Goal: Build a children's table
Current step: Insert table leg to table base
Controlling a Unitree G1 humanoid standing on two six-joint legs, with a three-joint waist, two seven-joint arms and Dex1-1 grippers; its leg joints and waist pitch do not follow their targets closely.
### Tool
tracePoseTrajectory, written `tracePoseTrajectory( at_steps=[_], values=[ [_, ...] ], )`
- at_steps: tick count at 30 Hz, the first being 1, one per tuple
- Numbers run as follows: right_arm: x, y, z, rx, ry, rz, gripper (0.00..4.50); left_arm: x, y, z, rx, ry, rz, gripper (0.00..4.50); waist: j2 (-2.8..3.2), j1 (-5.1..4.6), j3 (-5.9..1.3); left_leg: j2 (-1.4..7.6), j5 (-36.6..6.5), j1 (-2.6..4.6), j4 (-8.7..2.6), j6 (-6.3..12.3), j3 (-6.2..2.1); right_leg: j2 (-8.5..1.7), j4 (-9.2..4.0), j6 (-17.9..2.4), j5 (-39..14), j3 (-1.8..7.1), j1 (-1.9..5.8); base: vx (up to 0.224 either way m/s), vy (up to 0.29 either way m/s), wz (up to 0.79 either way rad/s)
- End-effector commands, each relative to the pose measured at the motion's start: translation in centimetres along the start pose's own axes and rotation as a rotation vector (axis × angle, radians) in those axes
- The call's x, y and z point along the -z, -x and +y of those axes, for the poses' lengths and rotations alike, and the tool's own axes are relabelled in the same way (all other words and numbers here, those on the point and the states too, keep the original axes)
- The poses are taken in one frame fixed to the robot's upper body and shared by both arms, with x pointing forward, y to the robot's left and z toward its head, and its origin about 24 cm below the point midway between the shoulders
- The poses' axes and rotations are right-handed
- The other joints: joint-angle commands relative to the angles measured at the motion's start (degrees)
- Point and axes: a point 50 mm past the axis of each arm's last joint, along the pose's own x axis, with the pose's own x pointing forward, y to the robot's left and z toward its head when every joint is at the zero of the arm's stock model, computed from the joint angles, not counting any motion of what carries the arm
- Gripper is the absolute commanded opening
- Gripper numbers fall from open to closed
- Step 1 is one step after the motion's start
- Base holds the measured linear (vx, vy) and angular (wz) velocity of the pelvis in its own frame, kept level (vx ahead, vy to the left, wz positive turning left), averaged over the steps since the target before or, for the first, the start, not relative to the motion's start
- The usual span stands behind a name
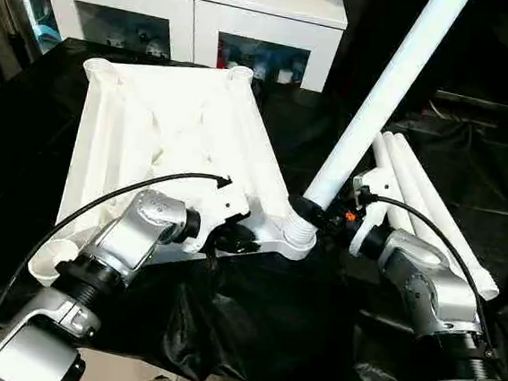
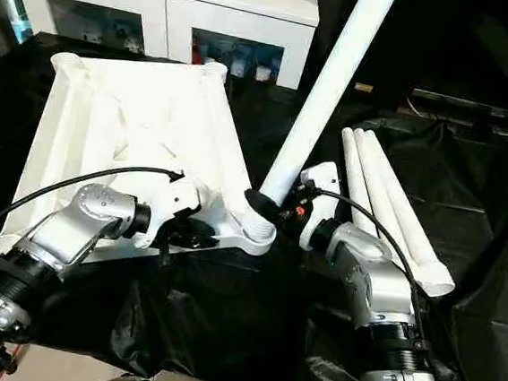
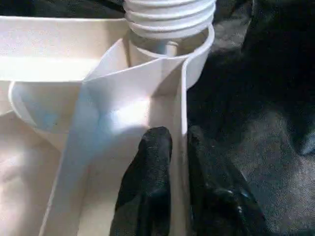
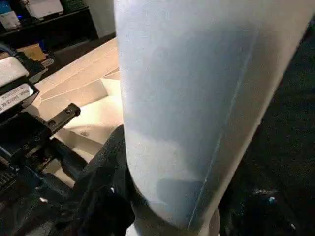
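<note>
**Leg seated in the near corner socket, both hands gripping**

The black-draped counter (image 1: 474, 149) carries the upturned white tabletop (image 1: 169, 137), ribbed underside showing, with a white cabinet (image 1: 195, 5) behind it. One long leg (image 1: 385, 86) rises tilted from the near corner socket (image 1: 296, 240), its ridged end sitting in the socket's mouth. Three spare legs (image 1: 428, 207) lie side by side on the cloth, just beside the right arm. The right hand (image 2: 281, 207) is clasped around the raised leg low down, just above the socket. The left hand (image 3: 179, 147) pinches the tabletop's thin rim wall near that same socket, one black finger on each side.
</note>
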Motion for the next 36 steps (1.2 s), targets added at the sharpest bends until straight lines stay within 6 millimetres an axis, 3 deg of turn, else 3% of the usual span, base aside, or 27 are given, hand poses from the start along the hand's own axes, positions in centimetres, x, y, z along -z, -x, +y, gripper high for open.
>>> tracePoseTrajectory(
  at_steps=[1, 8, 20, 24, 25, 27, 28, 32, 33, 34, 36],
  values=[
    [-0.1, 0.2, -0.1, 0.009, 0.016, 0.002, 1.88, 1.5, -0.1, -0.3, 0.016, 0.022, 0.103, 0.30, 0.62, -0.15, -3.92, 2.81, -12.9, 2.56, -4.17, -1.45, -1.51, -4.52, -3.89, -12.4, -0.4, 2.12, 1.04, 0.000, 0.000, 0.00],
    [0.0, 0.2, 0.0, 0.008, 0.019, 0.006, 1.88, 1.6, 0.3, -0.2, 0.003, 0.044, 0.096, 0.00, 0.99, -0.52, -3.76, 2.81, -15.0, 2.67, -4.27, -1.99, -1.54, -4.57, -4.25, -12.5, -2.8, 2.19, 0.90, 0.000, 0.000, 0.00],
    [0.1, 0.0, 0.0, 0.013, -0.002, -0.001, 1.88, 1.0, 0.3, -0.4, -0.001, 0.068, 0.045, 0.00, 0.51, -0.85, -3.79, 2.79, -13.6, 2.52, -4.21, -1.20, -1.48, -4.52, -4.12, -12.8, -2.1, 2.13, 0.95, 0.000, 0.000, 0.00],
    [0.0, -0.2, -0.2, 0.018, -0.016, -0.012, 1.88, 0.7, 0.0, -0.7, -0.008, 0.094, 0.029, 0.00, 0.58, -0.89, -3.76, 2.87, -14.0, 2.57, -4.26, -1.35, -1.49, -4.53, -4.11, -12.7, -2.9, 2.15, 0.90, 0.000, 0.000, 0.00],
    [-0.1, -0.2, -0.2, 0.021, -0.024, -0.019, 1.88, 0.7, 0.0, -0.8, -0.011, 0.102, 0.026, 0.00, 0.94, -0.84, -3.77, 2.81, -13.8, 2.52, -4.22, -1.35, -1.55, -4.59, -4.10, -12.8, -2.7, 2.16, 0.93, 0.000, 0.000, 0.00],
    [-0.2, -0.3, -0.3, 0.026, -0.034, -0.030, 1.88, 0.6, -0.1, -0.9, -0.013, 0.117, 0.021, 0.00, 0.76, -0.92, -3.82, 2.83, -13.8, 2.51, -4.21, -1.37, -1.52, -4.55, -4.12, -13.0, -2.3, 2.16, 0.97, 0.000, 0.000, 0.00],
    [-0.3, -0.3, -0.3, 0.031, -0.043, -0.039, 1.88, 0.6, -0.1, -1.1, -0.011, 0.126, 0.018, 0.00, 1.04, -0.96, -3.82, 2.81, -13.8, 2.52, -4.25, -1.43, -1.53, -4.45, -4.10, -12.9, -1.7, 2.16, 0.92, 0.000, 0.000, 0.00],
    [-0.2, -0.2, -0.5, 0.039, -0.082, -0.055, 1.88, 0.4, -0.4, -1.5, 0.001, 0.116, 0.018, 0.00, 0.54, -0.87, -3.89, 2.73, -12.5, 2.38, -4.13, -0.73, -1.49, -4.42, -3.96, -13.2, 0.2, 2.12, 1.17, 0.000, 0.000, 0.00],
    [-0.1, -0.2, -0.6, 0.038, -0.083, -0.052, 1.88, 0.3, -0.4, -1.5, 0.001, 0.116, 0.017, 0.00, 0.73, -0.79, -3.88, 2.71, -12.3, 2.40, -4.07, -0.51, -1.48, -4.48, -3.97, -13.2, 0.1, 2.13, 1.14, 0.000, 0.000, 0.00],
    [-0.1, -0.2, -0.6, 0.037, -0.083, -0.050, 1.88, 0.3, -0.4, -1.6, 0.000, 0.116, 0.016, 0.00, 0.40, -0.76, -3.85, 2.68, -12.0, 2.34, -4.06, -0.29, -1.46, -4.48, -3.97, -13.2, -0.3, 2.10, 1.20, 0.000, 0.000, 0.00],
    [-0.1, -0.2, -0.6, 0.037, -0.083, -0.050, 1.88, 0.2, -0.4, -1.6, -0.001, 0.117, 0.017, 0.00, 0.54, -0.80, -3.78, 2.71, -12.1, 2.33, -4.10, -0.32, -1.47, -4.46, -4.08, -12.9, -1.0, 2.10, 1.09, 0.000, 0.000, 0.00]
  ],
)
